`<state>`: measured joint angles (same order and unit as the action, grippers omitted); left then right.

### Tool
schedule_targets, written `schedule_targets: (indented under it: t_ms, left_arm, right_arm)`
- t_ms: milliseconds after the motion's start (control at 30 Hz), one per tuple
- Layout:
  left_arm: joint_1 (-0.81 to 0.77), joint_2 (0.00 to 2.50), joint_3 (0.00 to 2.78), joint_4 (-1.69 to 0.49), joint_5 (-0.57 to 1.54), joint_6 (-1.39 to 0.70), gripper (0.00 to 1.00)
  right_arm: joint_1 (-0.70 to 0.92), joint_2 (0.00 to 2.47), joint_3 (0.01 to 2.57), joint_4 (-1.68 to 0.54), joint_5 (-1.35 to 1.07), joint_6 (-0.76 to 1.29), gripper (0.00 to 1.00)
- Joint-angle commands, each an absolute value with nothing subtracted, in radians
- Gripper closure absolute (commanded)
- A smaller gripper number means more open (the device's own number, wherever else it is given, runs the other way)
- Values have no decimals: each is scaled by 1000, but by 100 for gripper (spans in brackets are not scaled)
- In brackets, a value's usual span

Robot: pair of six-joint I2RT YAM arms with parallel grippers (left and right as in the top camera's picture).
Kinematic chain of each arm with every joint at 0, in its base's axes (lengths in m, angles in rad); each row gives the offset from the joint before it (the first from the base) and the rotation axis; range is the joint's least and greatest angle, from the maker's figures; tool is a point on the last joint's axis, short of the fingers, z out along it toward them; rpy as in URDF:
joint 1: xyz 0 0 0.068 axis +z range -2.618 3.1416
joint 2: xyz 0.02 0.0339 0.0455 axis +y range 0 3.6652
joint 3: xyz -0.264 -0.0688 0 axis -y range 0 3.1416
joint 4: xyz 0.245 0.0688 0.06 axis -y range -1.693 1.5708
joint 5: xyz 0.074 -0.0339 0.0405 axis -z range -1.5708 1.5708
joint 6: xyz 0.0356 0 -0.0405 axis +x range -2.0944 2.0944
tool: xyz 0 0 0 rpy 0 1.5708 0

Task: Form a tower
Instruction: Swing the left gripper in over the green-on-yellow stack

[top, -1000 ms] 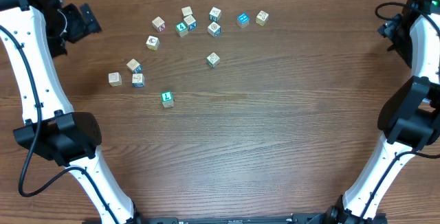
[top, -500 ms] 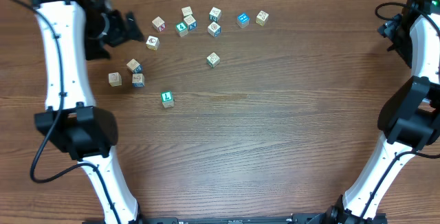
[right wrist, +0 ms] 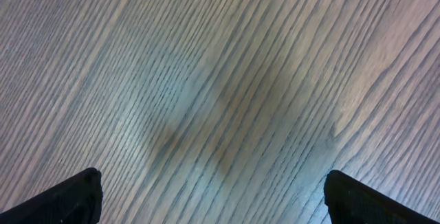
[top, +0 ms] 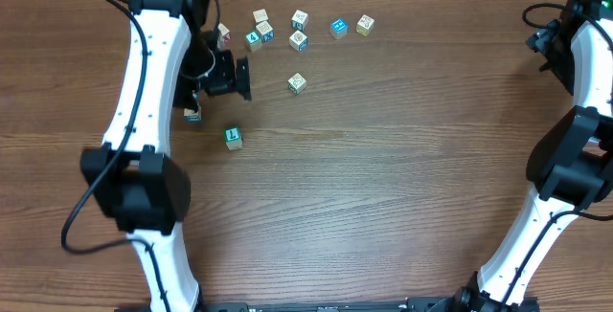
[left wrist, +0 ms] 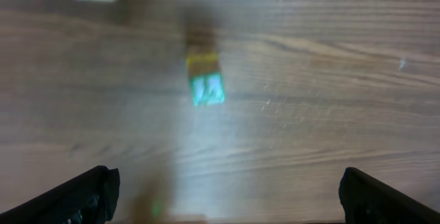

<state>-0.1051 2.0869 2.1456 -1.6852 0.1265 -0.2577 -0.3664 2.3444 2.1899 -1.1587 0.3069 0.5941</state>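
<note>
I judge that the step in hand is the reach for a block, because nothing is held at this moment. The left gripper hovers over the left half of the table. Its jaws are spread wide and empty: in the left wrist view the 2 dark tips stand at the 2 lower corners with only wood between them. The right gripper is wide apart and empty too, and it sees only bare table.

The tower stands at 6 o'clock from the left gripper, apart from the other blocks. It shows a green-teal printed top and a cream side. I cannot tell if it is more than 1 cube high, as the wrist picture is blurred.

A loose cube lies at 3 o'clock from the left gripper, and several more are scattered between 12 and 2 o'clock.

The next move calls for choosing 1 loose cube, setting the jaws square on 2 opposite flat sides, and then placing it centred on the green-teal top.

The cubes are small, of pale wood, with sharp edges and smooth coloured prints. They look easy to pinch, but a cube set off-centre may tip. The table is flat, with a brown wood grain.
</note>
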Motion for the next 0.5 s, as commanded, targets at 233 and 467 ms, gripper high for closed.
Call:
schedule_targets:
  t_ms: [233,467]
  left_arm:
    - [-123,1844,1901,-1624,23,-415,0]
    - [-138,1844,1755,-1478,45,-435,1]
  right_arm:
    - [-366,2351,2205,-1153,321,594,0]
    - [-366,2351,2205,-1153,321,594,0]
